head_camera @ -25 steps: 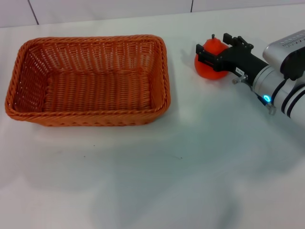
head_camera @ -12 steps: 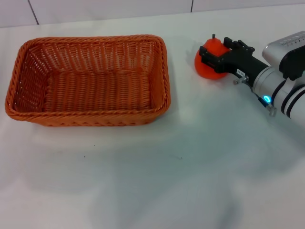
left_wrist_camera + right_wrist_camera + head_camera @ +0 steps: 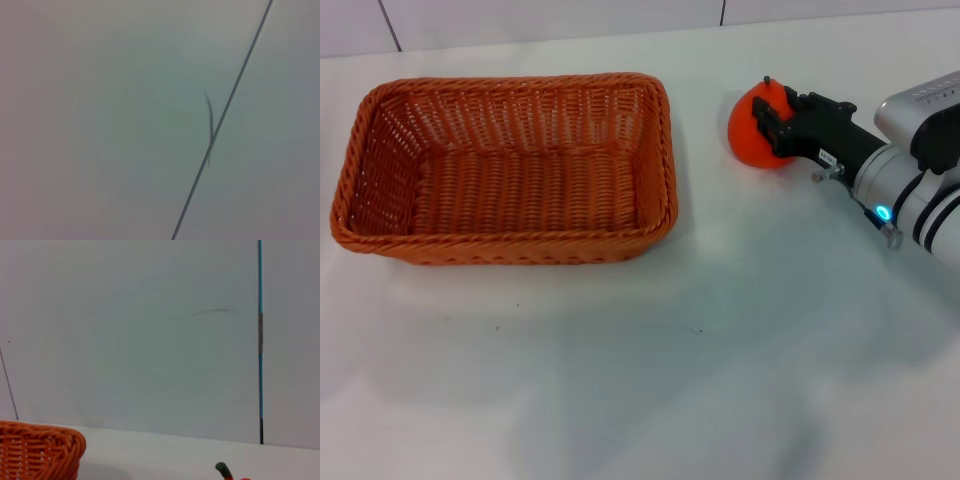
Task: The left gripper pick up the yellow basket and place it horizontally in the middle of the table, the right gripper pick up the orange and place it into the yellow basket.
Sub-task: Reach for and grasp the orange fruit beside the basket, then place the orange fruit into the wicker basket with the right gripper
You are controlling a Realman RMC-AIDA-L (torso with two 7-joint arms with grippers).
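Note:
The basket (image 3: 505, 165), an orange-brown wicker one, lies lengthwise on the white table (image 3: 670, 380), left of centre and empty. The orange (image 3: 750, 128) is to its right, near the table's far edge. My right gripper (image 3: 772, 120) reaches in from the right, its black fingers closing on the orange's right side. The right wrist view shows a corner of the basket (image 3: 40, 450) and the orange's dark stem (image 3: 222, 469) at the lower edge. The left gripper is out of view; the left wrist view shows only a pale surface with a dark seam.
A white wall with thin seams (image 3: 723, 12) runs behind the table's far edge. The silver-white right arm (image 3: 910, 190) with its blue light lies over the table's right side. Bare tabletop fills the front half.
The right gripper's fingers have narrowed from a wide spread around the orange and are still closing on it. The orange has stayed in place. The basket has not moved.

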